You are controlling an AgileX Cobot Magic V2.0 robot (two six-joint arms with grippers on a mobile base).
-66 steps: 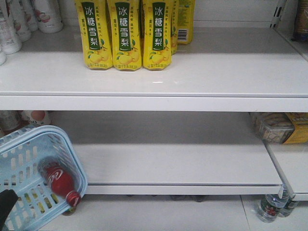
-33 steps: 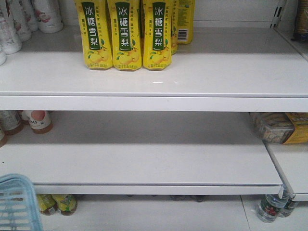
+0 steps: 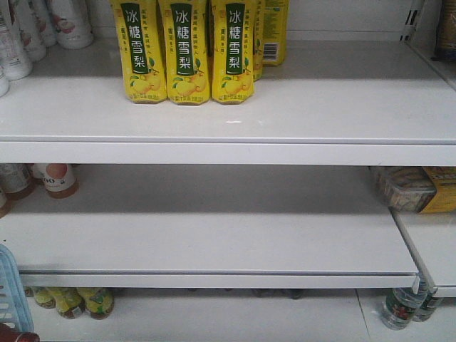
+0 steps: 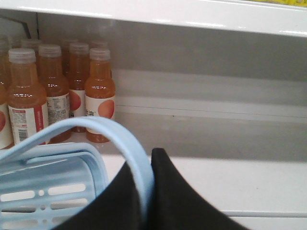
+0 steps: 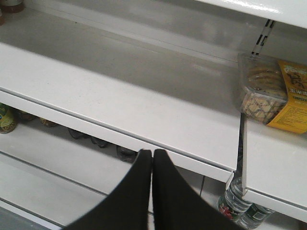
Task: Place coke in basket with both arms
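Basket [image 3: 10, 292] at far left edge of front view, below front of middle shelf [image 3: 214, 235]; coke [image 3: 18, 335] at corner just beneath it. Carton row [image 3: 189, 50] on upper shelf [image 3: 235, 107], left of centre. Snack tray [image 3: 406, 189] on right. Basket handle [image 4: 129, 143] between left gripper [image 4: 147, 191] fingers, juice bottles [image 4: 62, 91] behind

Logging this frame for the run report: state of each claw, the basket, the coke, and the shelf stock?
left claw: shut on the basket handle
right claw: shut, holding nothing
basket: only a corner shows at the front view's left edge
coke: red sliver at the bottom-left edge, position unclear
yellow cartons: upright on the top shelf
orange bottles: upright, capped
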